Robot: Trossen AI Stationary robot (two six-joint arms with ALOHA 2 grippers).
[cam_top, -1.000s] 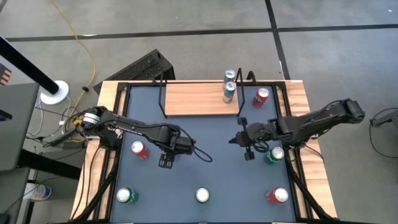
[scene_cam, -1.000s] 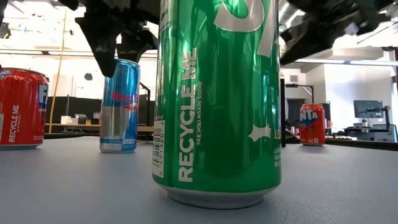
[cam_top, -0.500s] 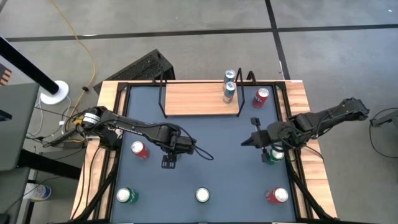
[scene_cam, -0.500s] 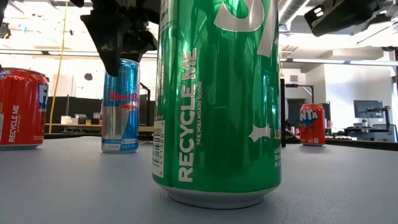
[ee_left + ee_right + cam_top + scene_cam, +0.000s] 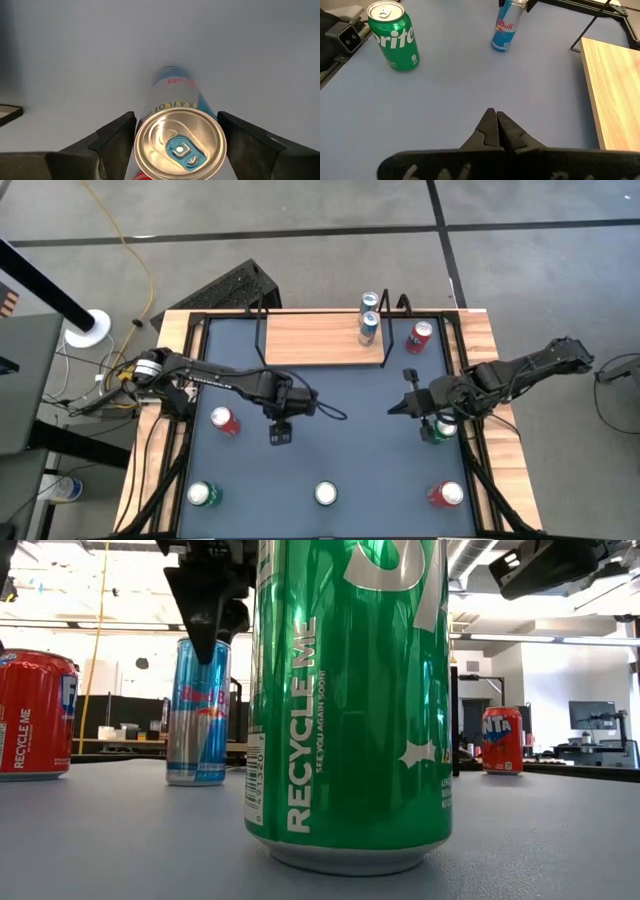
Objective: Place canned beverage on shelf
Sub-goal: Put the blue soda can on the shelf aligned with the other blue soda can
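— What is seen on the worktop?
— A slim blue can is straddled mid-worktop by the left end effector, fingers apart. The right end effector is pressed together. The shelf is set along the far edge.

Even, bright light; soft shadows; the far end of the can in the left wrist view seems blurred.

Your left arm reached in from the table's left edge toward its middle, its gripper pointing down with the fingers spread apart. Your right arm stretched in from the right edge, its gripper hanging inward with its fingers pressed together.
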